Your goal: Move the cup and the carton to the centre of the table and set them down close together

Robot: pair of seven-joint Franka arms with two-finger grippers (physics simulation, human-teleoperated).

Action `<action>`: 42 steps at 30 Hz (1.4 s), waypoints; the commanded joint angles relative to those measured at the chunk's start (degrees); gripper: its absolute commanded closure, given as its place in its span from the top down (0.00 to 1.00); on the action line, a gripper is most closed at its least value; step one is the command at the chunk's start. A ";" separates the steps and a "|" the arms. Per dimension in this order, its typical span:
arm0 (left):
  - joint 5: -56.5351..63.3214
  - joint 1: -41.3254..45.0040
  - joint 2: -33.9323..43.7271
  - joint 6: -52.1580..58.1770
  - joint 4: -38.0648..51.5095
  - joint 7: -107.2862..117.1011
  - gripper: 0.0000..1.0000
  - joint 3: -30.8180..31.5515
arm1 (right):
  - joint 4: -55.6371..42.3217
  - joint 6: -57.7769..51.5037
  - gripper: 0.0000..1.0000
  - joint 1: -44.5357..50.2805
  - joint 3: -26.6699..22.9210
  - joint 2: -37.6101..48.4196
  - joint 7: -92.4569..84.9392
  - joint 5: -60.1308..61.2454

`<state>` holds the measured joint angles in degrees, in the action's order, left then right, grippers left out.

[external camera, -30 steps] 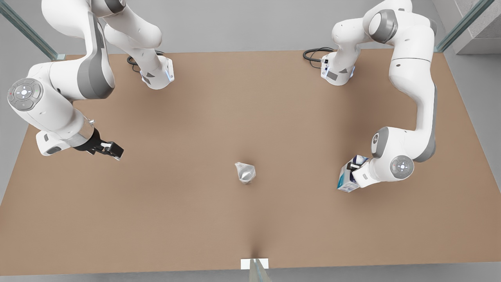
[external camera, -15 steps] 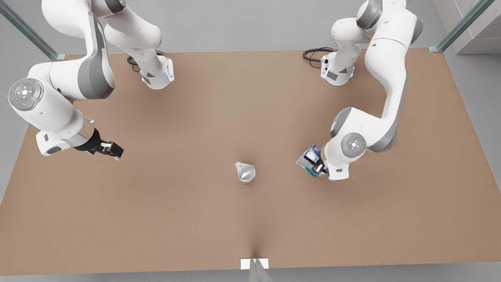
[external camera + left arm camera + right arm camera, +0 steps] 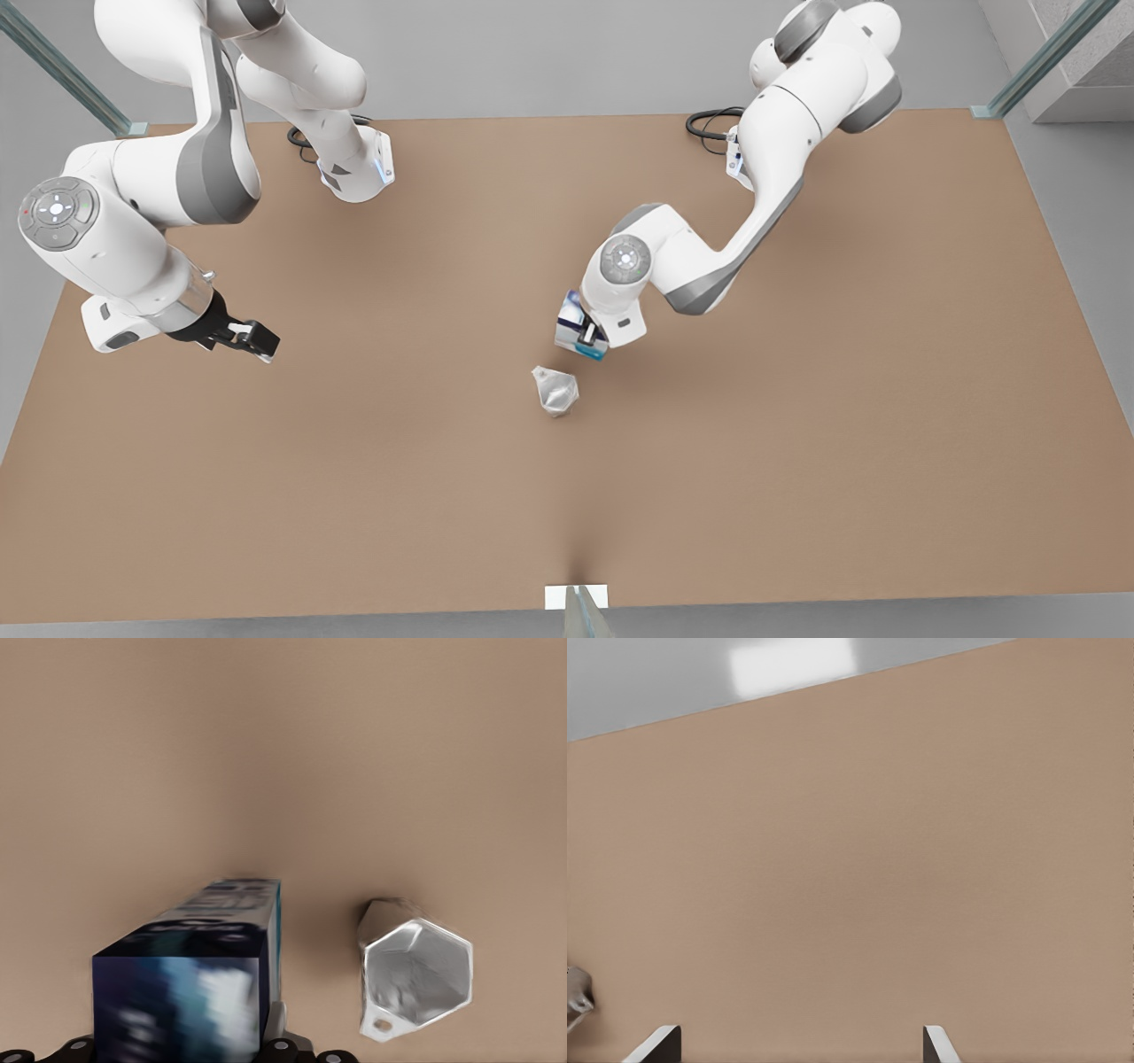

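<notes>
The small white carton with dark blue and teal panels [image 3: 578,330] sits clamped in the left gripper [image 3: 588,336] jaws, near the desk's middle, just beside the shiny silver-grey faceted cup [image 3: 555,391]; the right gripper [image 3: 251,338] waits, jaws spread, toward the front view's left; matte brown desk [image 3: 797,461], grey floor beyond.

Carton [image 3: 186,988] print is just a blurry smear, and the frame edge chops its near end plus the left gripper's [image 3: 190,1052] fingers clamping it.
</notes>
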<state>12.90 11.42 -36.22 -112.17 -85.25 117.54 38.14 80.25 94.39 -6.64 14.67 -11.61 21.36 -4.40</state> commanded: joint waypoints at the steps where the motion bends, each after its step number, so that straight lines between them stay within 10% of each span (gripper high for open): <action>1: 1.86 0.00 -0.34 -0.07 -0.01 -0.03 0.61 0.00 | 0.00 0.00 1.00 -0.04 0.00 0.00 0.08 0.00; 4: 3.09 0.00 -1.57 -1.21 -0.09 -0.03 0.63 0.00 | 0.00 0.00 1.00 -0.13 0.00 0.00 -0.01 0.00; 7: 3.71 0.00 -1.92 -1.30 -0.09 -0.03 1.00 0.00 | 0.00 0.00 1.00 -0.13 0.00 0.00 -0.01 0.00; 42: 2.04 1.76 -1.22 9.07 -0.09 4.01 1.00 0.27 | -0.09 -0.35 1.00 1.89 0.18 0.09 2.28 1.67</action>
<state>15.15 13.20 -37.45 -103.10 -85.29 121.55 38.47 80.16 94.04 -4.73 14.85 -11.52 23.64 -2.77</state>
